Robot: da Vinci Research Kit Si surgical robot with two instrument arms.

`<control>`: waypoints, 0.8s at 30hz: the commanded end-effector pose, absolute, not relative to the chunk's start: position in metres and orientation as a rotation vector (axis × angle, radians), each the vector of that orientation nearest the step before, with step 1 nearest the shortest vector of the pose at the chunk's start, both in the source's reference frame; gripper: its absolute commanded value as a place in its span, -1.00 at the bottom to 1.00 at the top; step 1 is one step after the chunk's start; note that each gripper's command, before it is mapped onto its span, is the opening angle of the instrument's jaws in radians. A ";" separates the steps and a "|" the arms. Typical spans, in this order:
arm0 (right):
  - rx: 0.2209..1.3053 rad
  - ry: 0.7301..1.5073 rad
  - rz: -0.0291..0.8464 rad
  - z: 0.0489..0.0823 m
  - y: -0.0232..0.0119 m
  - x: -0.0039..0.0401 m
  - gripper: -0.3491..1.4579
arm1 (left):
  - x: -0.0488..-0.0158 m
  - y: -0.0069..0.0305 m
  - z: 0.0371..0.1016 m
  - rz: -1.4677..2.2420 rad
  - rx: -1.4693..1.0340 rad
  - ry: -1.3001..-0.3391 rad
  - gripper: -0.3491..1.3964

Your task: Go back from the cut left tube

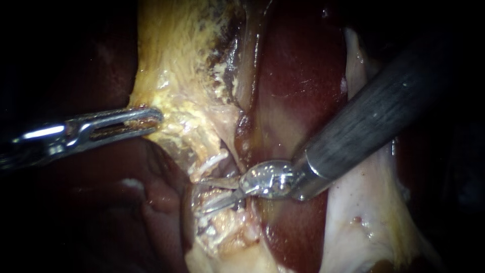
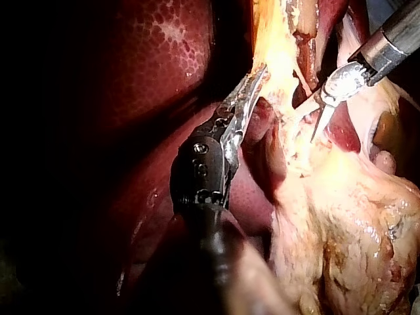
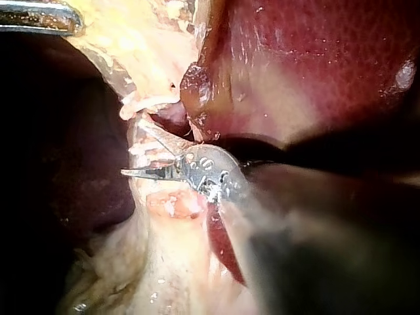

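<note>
The pale whitish tube (image 1: 211, 163) lies a little below the middle of the endoscope view. It runs out of the yellow crumbly fatty tissue (image 1: 177, 76) at its 11 o'clock. I cannot pick out its cut end among the pale strands around it.

My right instrument (image 1: 207, 194) has a dark grey shaft, a shiny metal wrist and two thin pointed blades. It comes in from 2 o'clock, and its blades point toward 9 o'clock at the tube's 6 o'clock, just beside it. Its jaws are spread in a narrow V with a clear gap between them, and they pinch nothing. The upper blade lies close under the tube and the lower one rests among the pale strands. The right wrist view shows the same spread, with both blade tips (image 3: 134, 149) over the pale tissue ahead of the wrist.

My left instrument (image 1: 157, 117), bright metal with long slotted jaws, enters from 9 o'clock. It sits well apart from the tube, at the tube's 10 o'clock. Its jaws are pressed together on the edge of the yellow crumbly fatty tissue and pinch it from two sides. In the left wrist view that tissue rises in a taut strand straight ahead of the jaw tips.

The dark red liver (image 1: 298, 76) fills the field at 1 o'clock, behind the right shaft. A pale whitish sheet of tissue (image 1: 364, 217) hangs under the shaft, toward 5 o'clock.
</note>
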State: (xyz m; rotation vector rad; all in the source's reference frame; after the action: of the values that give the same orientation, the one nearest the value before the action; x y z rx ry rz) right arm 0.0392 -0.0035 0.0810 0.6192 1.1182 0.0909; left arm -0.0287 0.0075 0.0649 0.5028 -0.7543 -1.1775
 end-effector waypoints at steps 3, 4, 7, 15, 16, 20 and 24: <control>0.574 1.129 0.067 0.0802 -0.0033 0.0379 0.93 | -0.0287 0.0074 0.0649 -1.178 0.502 -0.754 -1.00; 0.562 1.131 0.062 0.0799 -0.0031 0.0374 0.95 | -0.0287 0.0075 0.0649 -1.178 0.502 -0.754 -1.00; 0.528 1.135 0.055 0.0790 -0.0021 0.0356 0.97 | -0.0286 0.0075 0.0650 -1.178 0.502 -0.754 -1.00; 0.409 1.129 0.057 0.0760 0.0019 0.0307 0.97 | -0.0284 0.0076 0.0657 -1.176 0.501 -0.755 -1.00; 0.397 1.127 0.056 0.0754 0.0025 0.0300 0.97 | -0.0284 0.0076 0.0657 -1.176 0.500 -0.756 -1.00; 0.355 1.117 0.057 0.0737 0.0043 0.0282 0.97 | -0.0285 0.0076 0.0659 -1.176 0.500 -0.756 -1.00; 0.325 1.107 0.057 0.0724 0.0054 0.0268 0.97 | -0.0285 0.0076 0.0661 -1.176 0.499 -0.756 -1.00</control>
State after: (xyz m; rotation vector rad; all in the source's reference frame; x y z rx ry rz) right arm 0.0266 0.0056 0.0722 0.3170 1.1063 0.0560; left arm -0.0285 0.0075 0.0662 0.4990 -0.7563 -1.1759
